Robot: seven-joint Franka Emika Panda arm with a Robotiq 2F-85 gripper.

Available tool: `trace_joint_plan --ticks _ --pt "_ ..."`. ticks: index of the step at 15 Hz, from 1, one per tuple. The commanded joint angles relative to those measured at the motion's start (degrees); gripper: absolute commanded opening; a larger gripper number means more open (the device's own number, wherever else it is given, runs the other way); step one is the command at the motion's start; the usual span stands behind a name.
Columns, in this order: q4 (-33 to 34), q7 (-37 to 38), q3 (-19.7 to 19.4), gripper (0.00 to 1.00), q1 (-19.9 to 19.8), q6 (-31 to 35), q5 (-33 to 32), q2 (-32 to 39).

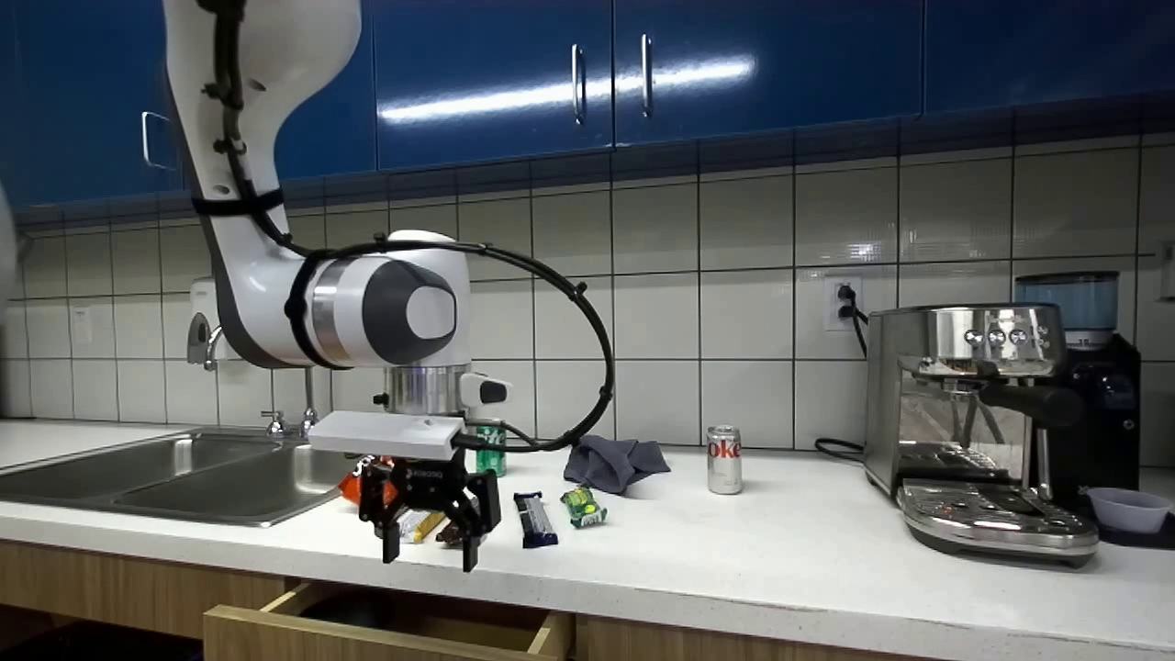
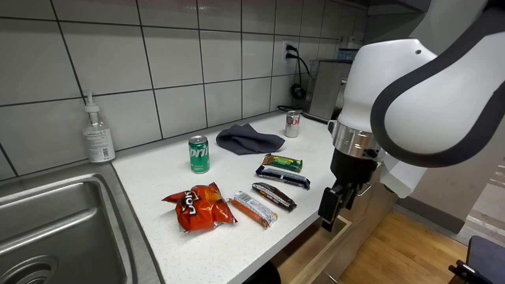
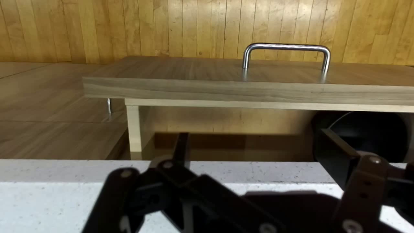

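Currently, pose: white-and-grey jointed arm (image 1: 262,312) hangs down from above, bends sharply, and ends with its wrist vertical.
Claw: black two-fingered gripper (image 1: 430,554), fingers spread well apart, tips pointing down, just off the front edge of the white speckled counter (image 1: 780,551).
Under the fingertips: wood-grained drawer (image 3: 194,89), standing pulled out, with a curved silver bar handle (image 3: 286,47) on its outer face.
Inside: rounded black object (image 3: 372,136), partly hidden by a finger in the wrist view.
Snack row: crumpled red chip bag (image 2: 203,209), white-and-orange wrapped bar (image 2: 254,208), brown-wrapped bar (image 2: 274,195), dark-blue-wrapped bar (image 2: 283,176) and green-wrapped bar (image 2: 282,162), all on the counter, apart from the fingers.
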Motion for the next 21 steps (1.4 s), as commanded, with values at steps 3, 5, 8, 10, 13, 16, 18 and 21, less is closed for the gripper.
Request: trace_joint_plan --ticks 3,5,8,10,13,16,18,21 --pt "4.3 1.7 1.2 1.0 0.0 1.8 -0.4 6.8" --pt "5.3 1.8 1.2 1.0 0.0 2.5 -1.0 8.7" --pt "6.6 1.8 1.2 1.0 0.2 3.8 -1.4 11.5" --pt "7.1 2.0 1.3 1.0 0.4 5.4 -1.6 13.1" --pt "7.5 2.2 1.4 1.0 0.7 7.7 -1.4 15.3" --pt "7.4 2.6 1.5 1.0 0.9 10.3 -1.0 16.9" --pt "7.0 3.2 1.2 1.0 1.3 11.8 -1.2 17.7" --pt "6.6 3.7 1.0 1.0 1.5 12.7 -1.1 18.6"
